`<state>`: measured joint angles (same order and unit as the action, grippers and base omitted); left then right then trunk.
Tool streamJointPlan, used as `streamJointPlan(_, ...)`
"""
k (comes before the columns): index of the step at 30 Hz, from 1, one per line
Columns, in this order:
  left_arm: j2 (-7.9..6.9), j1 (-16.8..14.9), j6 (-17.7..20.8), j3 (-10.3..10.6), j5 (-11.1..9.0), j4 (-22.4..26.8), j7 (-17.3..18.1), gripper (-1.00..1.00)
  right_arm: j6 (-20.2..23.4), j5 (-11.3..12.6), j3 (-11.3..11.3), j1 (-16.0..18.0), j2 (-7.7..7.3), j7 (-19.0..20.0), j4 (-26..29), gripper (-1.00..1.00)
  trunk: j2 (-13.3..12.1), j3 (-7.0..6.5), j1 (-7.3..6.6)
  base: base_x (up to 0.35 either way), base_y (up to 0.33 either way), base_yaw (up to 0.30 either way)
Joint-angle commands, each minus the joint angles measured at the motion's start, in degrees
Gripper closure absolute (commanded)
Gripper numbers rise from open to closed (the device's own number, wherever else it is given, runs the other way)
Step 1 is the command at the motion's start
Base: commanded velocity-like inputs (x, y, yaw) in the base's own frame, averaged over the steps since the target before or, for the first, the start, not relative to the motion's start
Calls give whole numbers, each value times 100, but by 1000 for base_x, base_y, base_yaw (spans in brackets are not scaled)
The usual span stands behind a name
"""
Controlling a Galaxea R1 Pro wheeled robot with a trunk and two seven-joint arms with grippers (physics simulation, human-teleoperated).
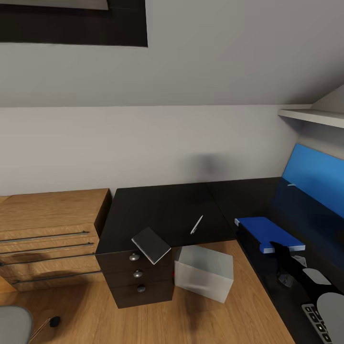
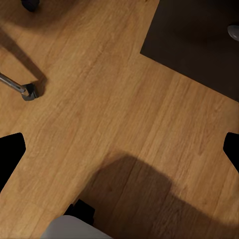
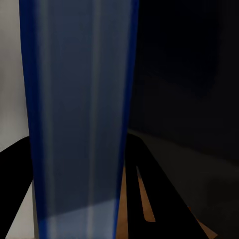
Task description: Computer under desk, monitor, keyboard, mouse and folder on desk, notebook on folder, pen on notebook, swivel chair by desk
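— How many items lie on the black desk point(image 1: 162, 210)?

— At least four loose ones: one dark grey notebook point(image 1: 151, 245) at the front edge, one thin white pen point(image 1: 196, 224), one bright blue folder point(image 1: 268, 232) and one keyboard on the right wing.

— And drawers?

— Three round silver knobs point(image 1: 138, 274) on the black unit, so three drawers there. The light-wood chest point(image 1: 48, 229) beside it shows four long bar handles.

— Anything on the floor?

— One light-grey computer point(image 1: 204, 272) case. One blue upright panel point(image 1: 315, 172) stands at the right (partly cut off).
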<state>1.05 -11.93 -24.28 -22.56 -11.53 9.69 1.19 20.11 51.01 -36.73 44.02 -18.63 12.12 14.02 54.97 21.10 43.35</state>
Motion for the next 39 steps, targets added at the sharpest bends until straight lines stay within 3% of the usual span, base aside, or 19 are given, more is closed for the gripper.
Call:
streamJointPlan(1,0,-3,-16,21,-60,-2,13,-100,20,-117,11,2,0,-122,-14,100,3,7,1,0,0,0)
streamJointPlan(39,0,-3,-16,23,-60,-1,13,-100,24,-117,16,2,9,-210,-14,100,3,7,1,0,0,0)
